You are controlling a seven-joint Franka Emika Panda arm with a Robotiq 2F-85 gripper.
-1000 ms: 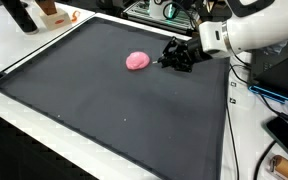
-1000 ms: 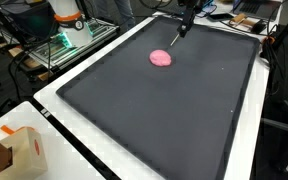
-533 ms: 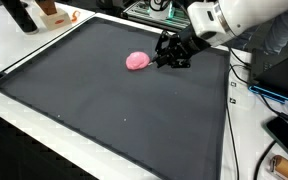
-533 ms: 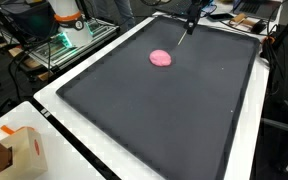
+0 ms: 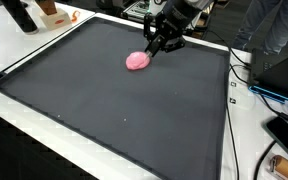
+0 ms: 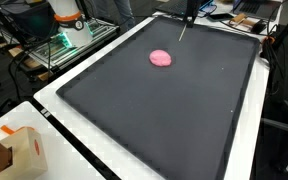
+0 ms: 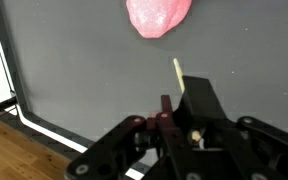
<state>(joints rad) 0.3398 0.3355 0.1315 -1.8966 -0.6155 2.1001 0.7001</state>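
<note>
A pink lump of putty (image 5: pixel 137 61) (image 6: pixel 160 58) lies on the dark mat (image 5: pixel 114 110) (image 6: pixel 174 110) toward its far end. My gripper (image 5: pixel 162 42) hovers just beside and above the lump, shut on a thin pale stick (image 6: pixel 183 30). In the wrist view the stick (image 7: pixel 177 74) pokes out from between the black fingers of the gripper (image 7: pixel 182 100), its tip a short way below the pink lump (image 7: pixel 158 15) and not touching it. The mat's white border (image 7: pixel 6 70) runs down the left of the wrist view.
The mat lies on a white table (image 5: pixel 24 135). A cardboard box (image 6: pixel 19 150) stands at one corner. Cables and a black device (image 5: pixel 284 135) sit beside the mat's edge, with lab equipment (image 6: pixel 69 25) and a dark bottle (image 5: pixel 19 14) beyond the far side.
The gripper with the stick has risen higher above the mat and swung toward the pink lump; the arm's white body has left an exterior view. The lump has not moved.
</note>
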